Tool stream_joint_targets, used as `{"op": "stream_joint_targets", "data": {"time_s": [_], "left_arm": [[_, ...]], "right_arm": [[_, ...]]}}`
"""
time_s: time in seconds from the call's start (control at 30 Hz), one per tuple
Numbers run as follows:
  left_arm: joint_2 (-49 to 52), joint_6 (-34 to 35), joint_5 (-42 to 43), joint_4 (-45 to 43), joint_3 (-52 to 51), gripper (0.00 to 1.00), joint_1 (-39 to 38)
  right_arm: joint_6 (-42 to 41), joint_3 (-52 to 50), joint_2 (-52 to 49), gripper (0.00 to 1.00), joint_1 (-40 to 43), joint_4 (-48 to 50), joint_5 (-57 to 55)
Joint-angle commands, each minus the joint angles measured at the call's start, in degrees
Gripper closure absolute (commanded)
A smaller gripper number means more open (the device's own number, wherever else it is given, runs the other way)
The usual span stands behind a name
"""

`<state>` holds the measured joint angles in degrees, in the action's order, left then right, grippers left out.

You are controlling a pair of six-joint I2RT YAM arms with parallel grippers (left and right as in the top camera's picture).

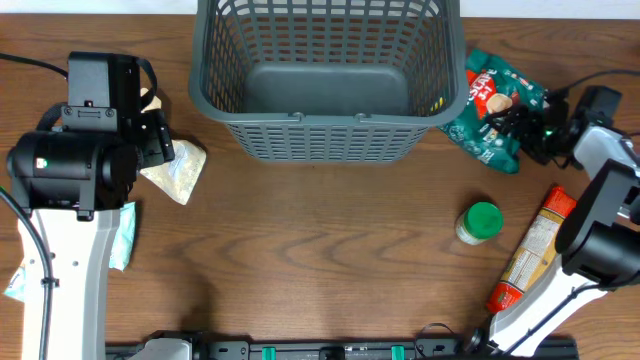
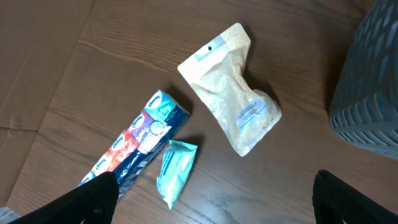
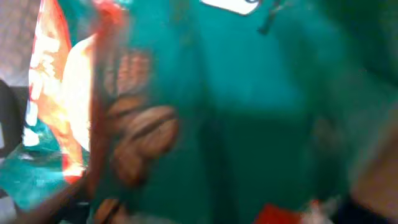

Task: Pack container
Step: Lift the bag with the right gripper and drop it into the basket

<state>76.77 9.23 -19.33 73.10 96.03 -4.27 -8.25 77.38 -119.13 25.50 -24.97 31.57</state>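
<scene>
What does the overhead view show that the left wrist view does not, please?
Only the overhead view shows the green snack bag, the green-lidded jar and the long orange-capped packet on the right side. Only the left wrist view shows the multicoloured pack and the teal packet plainly; from above, the left arm covers most of them. Both show the beige pouch and the container, though the left wrist view catches only a corner of it.
</scene>
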Motion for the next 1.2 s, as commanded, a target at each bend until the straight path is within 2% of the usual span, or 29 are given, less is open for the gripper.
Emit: {"op": "stream_joint_targets", "data": {"time_s": [0.0,0.03,0.33,0.5,0.67,0.8,0.9,1.07,1.17], "left_arm": [[0.4,1.1,0.6,0.2,-0.1,0.14,0.2],[0.4,1.1,0.6,0.2,-0.1,0.14,0.2],[0.4,1.1,0.6,0.2,-0.1,0.14,0.2],[0.4,1.1,0.6,0.2,-0.1,0.14,0.2],[0.4,1.1,0.6,0.2,-0.1,0.14,0.2],[0.4,1.1,0.6,0.2,-0.1,0.14,0.2],[0.4,1.1,0.6,0.2,-0.1,0.14,0.2],[0.4,1.1,0.7,0.2,-0.1,0.14,0.2],[0.4,1.1,0.7,0.2,-0.1,0.14,0.2]], "right_arm": [[-0.9,-1.3,-0.2,0.80,-1.8,-0.5,-1.4],[-1.0,-1.3,-0.2,0.99,-1.8,-0.7,-1.4],[-1.2,0.1,4.0,0.99,-1.8,-4.8,-0.2],[-1.1,6.8,15.3,0.99,-1.9,-10.3,-5.7],[-1.1,16.6,27.3,0.99,-2.8,-16.9,-17.3],[-0.3,21.9,34.2,0.99,-4.5,-18.9,-21.1],[4.5,23.2,38.1,0.99,-7.6,-18.1,-19.9],[21.6,23.3,40.5,0.98,-17.9,-18.1,-11.1],[29.6,23.2,40.0,0.99,-25.1,-18.6,-9.5]]}}
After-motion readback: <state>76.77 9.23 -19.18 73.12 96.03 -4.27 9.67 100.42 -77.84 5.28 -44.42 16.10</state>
